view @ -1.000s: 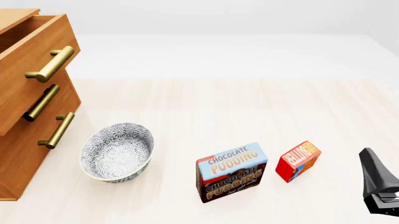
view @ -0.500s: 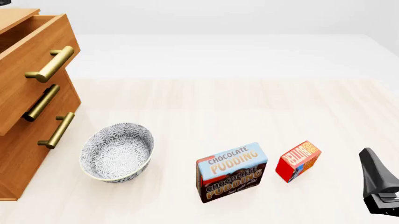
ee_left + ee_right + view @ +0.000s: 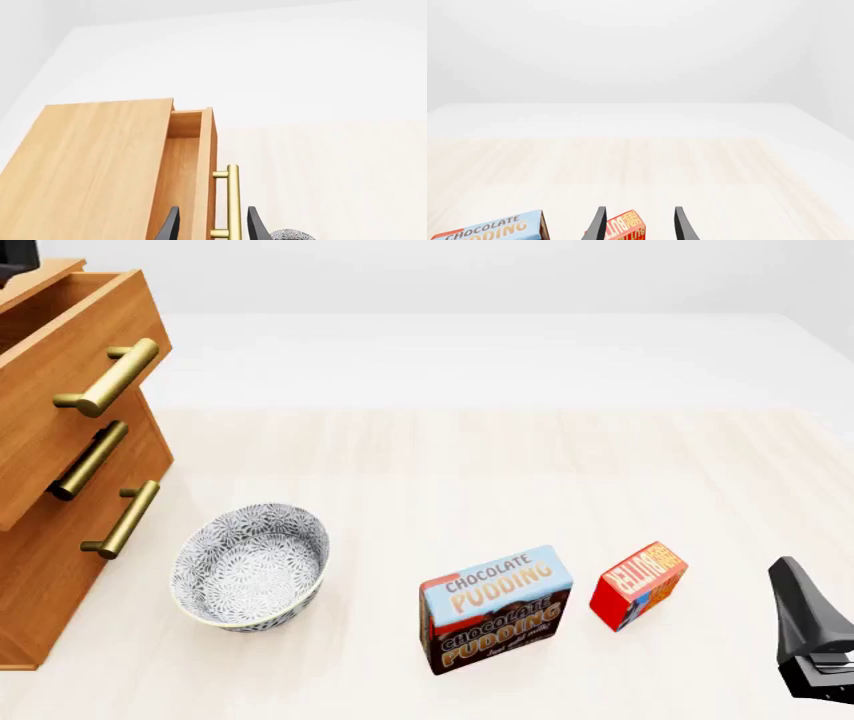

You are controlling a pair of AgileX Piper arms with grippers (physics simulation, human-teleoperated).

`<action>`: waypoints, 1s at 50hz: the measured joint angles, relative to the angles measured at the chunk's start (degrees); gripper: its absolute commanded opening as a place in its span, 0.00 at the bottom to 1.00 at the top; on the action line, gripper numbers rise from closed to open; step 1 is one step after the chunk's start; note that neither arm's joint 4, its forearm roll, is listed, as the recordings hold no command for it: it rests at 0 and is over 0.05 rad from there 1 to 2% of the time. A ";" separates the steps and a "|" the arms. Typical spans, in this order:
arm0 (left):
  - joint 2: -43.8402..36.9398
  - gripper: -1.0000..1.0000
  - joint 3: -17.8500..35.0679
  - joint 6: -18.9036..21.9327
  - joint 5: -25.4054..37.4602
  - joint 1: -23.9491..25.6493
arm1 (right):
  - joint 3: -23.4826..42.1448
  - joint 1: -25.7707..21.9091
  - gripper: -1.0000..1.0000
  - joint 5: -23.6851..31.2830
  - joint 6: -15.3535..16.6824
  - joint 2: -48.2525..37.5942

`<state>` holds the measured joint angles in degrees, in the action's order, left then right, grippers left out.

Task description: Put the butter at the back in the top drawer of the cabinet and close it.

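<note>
Table [image 3: 534,460] holds bowl [image 3: 250,565], pudding box [image 3: 497,609] beside butter [image 3: 638,584].

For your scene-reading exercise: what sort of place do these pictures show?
Probably a simulated kitchen-style tabletop: a pale wooden table in a blank white room holds a wooden cabinet, a patterned bowl, and boxes of chocolate pudding and butter.

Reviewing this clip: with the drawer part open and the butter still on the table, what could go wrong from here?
1. The butter stands right beside the chocolate pudding box; the open right gripper could nudge the pudding box while closing on it.
2. The top drawer looks only partly pulled out, so the gap may be tight for dropping the butter in.
3. The bowl sits near the cabinet and could get clipped on the way over.
</note>
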<state>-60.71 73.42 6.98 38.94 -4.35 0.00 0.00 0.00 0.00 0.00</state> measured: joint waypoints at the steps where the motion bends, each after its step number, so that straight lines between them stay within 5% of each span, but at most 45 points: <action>1: -0.06 1.00 -0.03 -0.03 -0.02 -0.02 | 0.00 0.00 1.00 0.00 0.00 0.00; 50: -3.33 1.00 -0.50 -3.05 1.24 -0.70 | 0.00 0.00 1.00 0.00 0.00 0.00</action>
<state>-64.03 72.92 3.93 40.18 -5.05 0.00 0.00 0.00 0.00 0.00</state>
